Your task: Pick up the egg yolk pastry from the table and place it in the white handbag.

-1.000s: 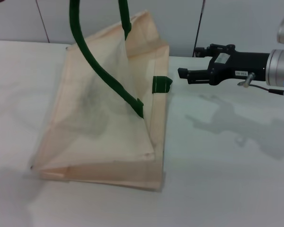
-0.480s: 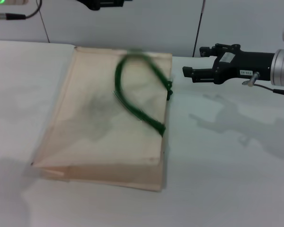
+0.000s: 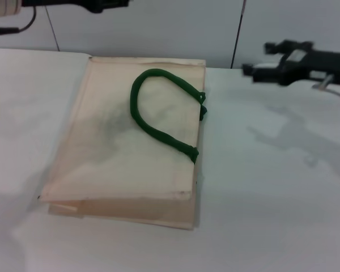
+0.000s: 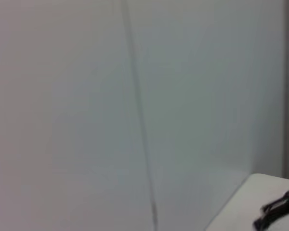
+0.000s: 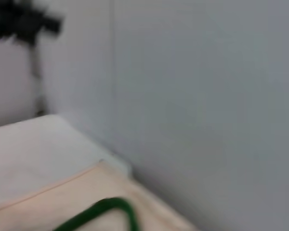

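The white handbag point(image 3: 124, 153) lies flat on the table point(image 3: 272, 198), with one dark green rope handle point(image 3: 153, 113) curled on top of it. The egg yolk pastry is not in view. My left gripper point(image 3: 105, 4) is high at the back left, above the bag's far edge, and only its lower edge shows. My right gripper point(image 3: 258, 71) hovers in the air to the right of the bag's far corner, open and empty. The right wrist view shows the bag's edge point(image 5: 62, 197) and the green handle point(image 5: 106, 209), with the left gripper point(image 5: 19, 21) farther off.
A pale wall with a vertical seam point(image 3: 238, 28) stands right behind the table. The left wrist view shows that wall point(image 4: 135, 96) and, farther off at its edge, the right gripper point(image 4: 279, 214). Bare tabletop lies to the right of and in front of the bag.
The bag's handles were held up out of frame; they dropped and the bag collapsed flat. My right gripper has drawn back to the right and slightly up. The left gripper shifted left.
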### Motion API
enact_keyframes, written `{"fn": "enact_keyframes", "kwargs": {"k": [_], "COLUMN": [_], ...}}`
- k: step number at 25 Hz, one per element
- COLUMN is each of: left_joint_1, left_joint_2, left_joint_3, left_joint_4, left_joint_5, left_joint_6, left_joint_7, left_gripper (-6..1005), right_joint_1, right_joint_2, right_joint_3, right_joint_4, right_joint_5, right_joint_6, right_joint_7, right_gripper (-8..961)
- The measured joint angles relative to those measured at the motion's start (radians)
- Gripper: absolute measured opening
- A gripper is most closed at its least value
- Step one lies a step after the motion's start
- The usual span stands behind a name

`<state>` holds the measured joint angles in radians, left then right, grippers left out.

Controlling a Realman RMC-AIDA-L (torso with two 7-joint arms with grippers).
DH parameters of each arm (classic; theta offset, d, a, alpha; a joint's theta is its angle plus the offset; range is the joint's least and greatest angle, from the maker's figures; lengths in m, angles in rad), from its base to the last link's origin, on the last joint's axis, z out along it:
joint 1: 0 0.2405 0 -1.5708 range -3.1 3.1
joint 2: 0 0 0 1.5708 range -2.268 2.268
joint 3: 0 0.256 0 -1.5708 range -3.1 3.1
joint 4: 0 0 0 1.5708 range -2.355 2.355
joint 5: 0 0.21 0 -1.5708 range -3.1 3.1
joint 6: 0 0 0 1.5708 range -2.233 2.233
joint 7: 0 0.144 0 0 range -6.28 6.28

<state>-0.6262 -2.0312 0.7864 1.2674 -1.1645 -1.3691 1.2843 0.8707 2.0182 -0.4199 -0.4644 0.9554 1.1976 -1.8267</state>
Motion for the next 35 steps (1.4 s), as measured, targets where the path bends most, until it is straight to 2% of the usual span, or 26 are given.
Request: {"fn": "enact_keyframes", "kwargs": {"k": [5,8,10,16,20,23,29,35], "left_joint_1": [0.006,0.027,0.05,0.098,0.107,0.107,0.107,0.117], "left_joint_2": [-0.002,-0.008,-0.01,-0.012,-0.013,-0.014,-0.018,-0.015], "left_joint_3": [-0.032,-0.033,-0.033,-0.029,-0.022,-0.018,-0.017,-0.016], "left_joint_4": [-0.121,-0.182,-0.219,-0.334,-0.418,-0.483,-0.596,-0.614], "left_joint_5": [-0.016,-0.082,-0.172,-0.421,-0.544,-0.617,-0.763,-0.791], "left_joint_6": [0.074,0.152,0.206,0.314,0.335,0.341,0.321,0.281], "left_joint_7": [0.095,0.184,0.258,0.439,0.595,0.73,0.971,0.986], "left_gripper": [557,557,556,555,554,554,552,538], "right_joint_1": [-0.066,-0.109,-0.134,-0.171,-0.177,-0.177,-0.18,-0.186], "right_joint_2": [0.001,0.005,0.008,0.012,0.013,0.013,0.013,0.013], "right_joint_3": [0.048,0.076,0.09,0.098,0.099,0.099,0.099,0.095], "right_joint_4": [-0.07,-0.072,-0.056,0.085,0.198,0.257,0.299,0.302], "right_joint_5": [0.104,0.223,0.316,0.595,0.751,0.846,0.922,0.92], "right_joint_6": [-0.065,-0.099,-0.102,-0.14,-0.152,-0.147,-0.149,-0.145], "right_joint_7": [-0.019,-0.111,-0.201,-0.545,-0.805,-0.92,-0.991,-0.99], "right_gripper": [879,879,880,879,880,879,879,880]}}
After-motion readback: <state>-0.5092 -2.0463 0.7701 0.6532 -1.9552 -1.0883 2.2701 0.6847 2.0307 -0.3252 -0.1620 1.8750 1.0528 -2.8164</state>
